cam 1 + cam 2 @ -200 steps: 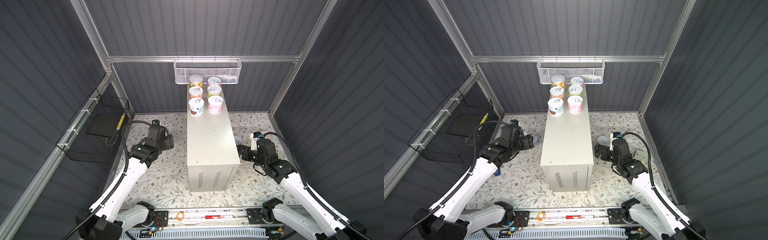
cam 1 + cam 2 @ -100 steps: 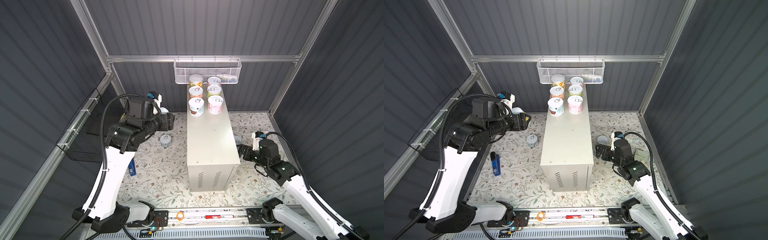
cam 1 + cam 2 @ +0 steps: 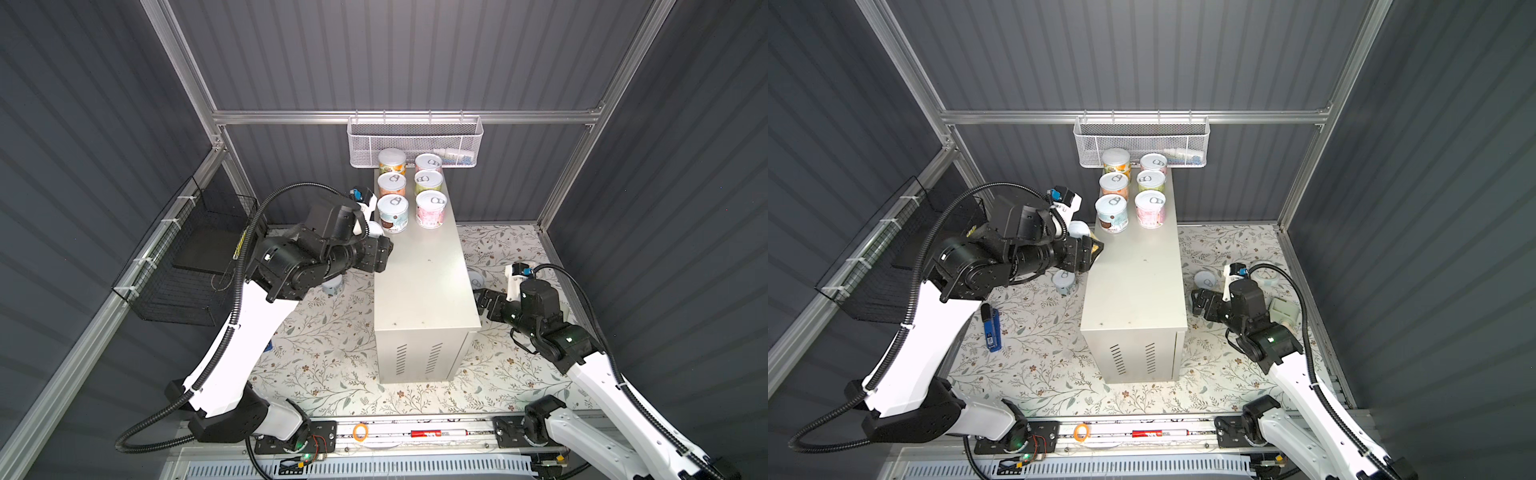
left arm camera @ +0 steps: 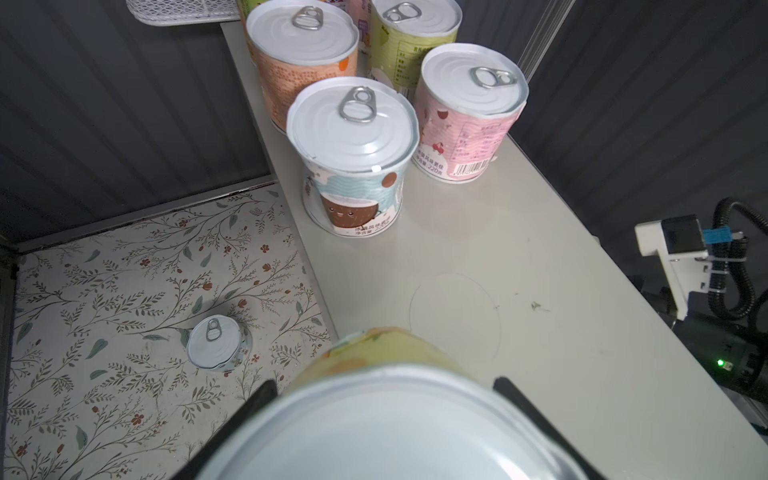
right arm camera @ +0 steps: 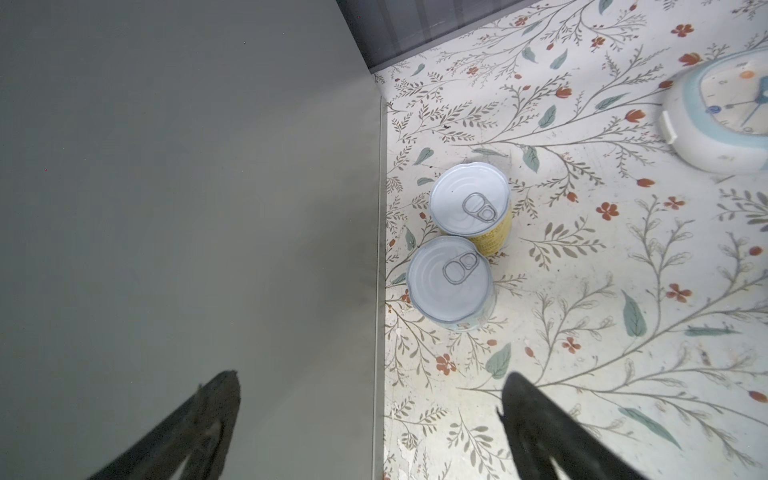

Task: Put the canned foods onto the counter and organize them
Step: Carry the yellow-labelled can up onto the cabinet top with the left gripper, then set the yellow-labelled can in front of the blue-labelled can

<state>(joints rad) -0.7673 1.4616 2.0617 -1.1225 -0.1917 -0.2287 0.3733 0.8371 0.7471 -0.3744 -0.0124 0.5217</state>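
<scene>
currently, stock as follows. top views: six canned foods [image 3: 392,214] stand in two rows of three at the counter's [image 3: 424,291] far end, below the white mesh basket [image 3: 415,141]; the counter's near half is bare. left-side can [image 3: 1064,281] stands on the floral mat [image 3: 1038,353] left of the counter. left gripper [image 3: 380,253] sits at the counter's left edge; right gripper [image 3: 1200,303] hangs low beside the counter's right wall. left wrist view: jaws pinch a yellow-labelled can [image 4: 386,419] at the counter's left edge, near the front blue-labelled can [image 4: 353,166] on the counter. right wrist view: claw spread wide, nothing between; two right-side cans [image 5: 449,278] stand side by side on the mat beside the counter's right wall, ahead of the fingertips and apart from them. judged: past halfway; six shelved, one in hand, three on the mat yet to lift.
</scene>
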